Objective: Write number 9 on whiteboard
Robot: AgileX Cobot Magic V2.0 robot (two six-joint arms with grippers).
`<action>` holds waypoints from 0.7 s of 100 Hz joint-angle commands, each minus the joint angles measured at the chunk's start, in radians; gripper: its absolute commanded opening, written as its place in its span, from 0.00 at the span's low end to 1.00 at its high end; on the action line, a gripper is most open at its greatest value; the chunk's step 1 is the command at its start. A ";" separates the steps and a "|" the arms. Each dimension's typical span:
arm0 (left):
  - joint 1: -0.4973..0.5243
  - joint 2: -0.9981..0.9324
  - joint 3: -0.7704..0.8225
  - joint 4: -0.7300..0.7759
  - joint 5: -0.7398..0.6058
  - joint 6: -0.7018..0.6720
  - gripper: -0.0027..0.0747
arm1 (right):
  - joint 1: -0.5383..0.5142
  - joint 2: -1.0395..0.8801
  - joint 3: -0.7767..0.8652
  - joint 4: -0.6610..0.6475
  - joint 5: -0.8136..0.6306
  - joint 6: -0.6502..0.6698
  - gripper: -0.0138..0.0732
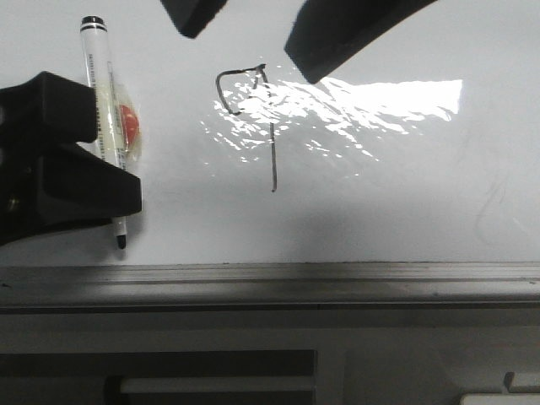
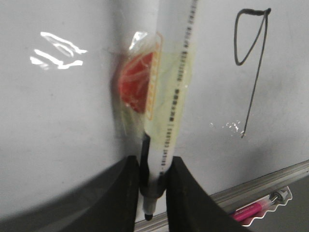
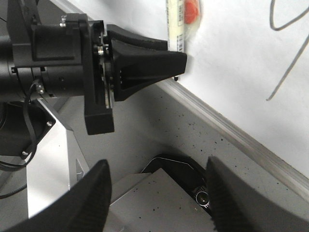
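The whiteboard (image 1: 405, 202) lies flat before me, glossy, with a hard patch of glare across its middle and its grey frame strip (image 1: 270, 278) along the near edge, just past my left pincer's tips. My left pincer (image 1: 101, 198) sits low at the board's near edge, clamped on the marker pen (image 1: 103, 126); the left wrist view shows both fingers pressed against the barrel near its nib end, with the nib poking out beyond them toward the frame. A taped orange tag (image 2: 137, 84) clings to the barrel just ahead of my grip. My right pincer (image 1: 253, 29) hangs over the far part of the board, its jaws spread wide and holding nothing.

The number 9 (image 1: 261, 118) stands well off to the side of my left pincer, almost under the right one: a small boxy loop over a long straight stem, apparently complete. I judge the writing step done. Next calls for lifting the pen clear without brushing the fresh ink, then parking it.
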 commanded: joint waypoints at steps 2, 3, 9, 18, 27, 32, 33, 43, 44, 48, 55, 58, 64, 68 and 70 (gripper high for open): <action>0.001 0.001 -0.024 -0.009 -0.053 -0.006 0.01 | -0.001 -0.027 -0.033 0.008 -0.043 -0.005 0.59; 0.001 0.001 -0.024 -0.009 -0.053 -0.006 0.02 | -0.001 -0.027 -0.033 0.008 -0.043 -0.005 0.59; 0.001 0.001 -0.024 -0.009 -0.053 -0.006 0.05 | -0.001 -0.027 -0.033 0.008 -0.043 -0.005 0.59; 0.001 0.001 -0.024 -0.009 -0.053 -0.006 0.15 | -0.001 -0.027 -0.033 0.008 -0.043 -0.005 0.59; 0.001 0.001 -0.024 -0.019 -0.053 -0.006 0.26 | -0.001 -0.027 -0.033 0.008 -0.043 -0.005 0.59; 0.001 -0.001 -0.024 -0.030 -0.053 -0.006 0.32 | -0.001 -0.027 -0.033 0.008 -0.043 -0.005 0.59; 0.001 -0.003 -0.024 -0.031 -0.053 -0.006 0.34 | -0.001 -0.027 -0.033 0.008 -0.043 -0.005 0.59; 0.001 -0.020 -0.024 -0.033 -0.051 -0.006 0.42 | -0.001 -0.027 -0.033 0.008 -0.043 -0.005 0.58; 0.001 -0.024 -0.024 -0.033 -0.051 -0.006 0.42 | -0.001 -0.027 -0.033 0.008 -0.043 -0.005 0.58; 0.001 -0.035 -0.024 -0.033 -0.051 -0.006 0.44 | -0.001 -0.027 -0.033 0.008 -0.043 -0.005 0.57; 0.001 -0.054 -0.024 -0.033 -0.051 -0.006 0.46 | -0.001 -0.027 -0.033 0.008 -0.043 -0.005 0.55; 0.001 -0.063 -0.024 -0.033 -0.048 -0.006 0.46 | -0.001 -0.027 -0.033 0.008 -0.043 -0.005 0.54; 0.001 -0.080 -0.024 -0.033 -0.035 -0.004 0.46 | -0.001 -0.027 -0.033 0.005 -0.045 -0.007 0.53; 0.001 -0.094 -0.024 -0.033 -0.027 -0.004 0.46 | -0.001 -0.029 -0.033 0.000 -0.047 -0.014 0.51; 0.001 -0.101 -0.024 -0.033 -0.020 -0.001 0.46 | -0.001 -0.031 -0.033 -0.007 -0.047 -0.016 0.49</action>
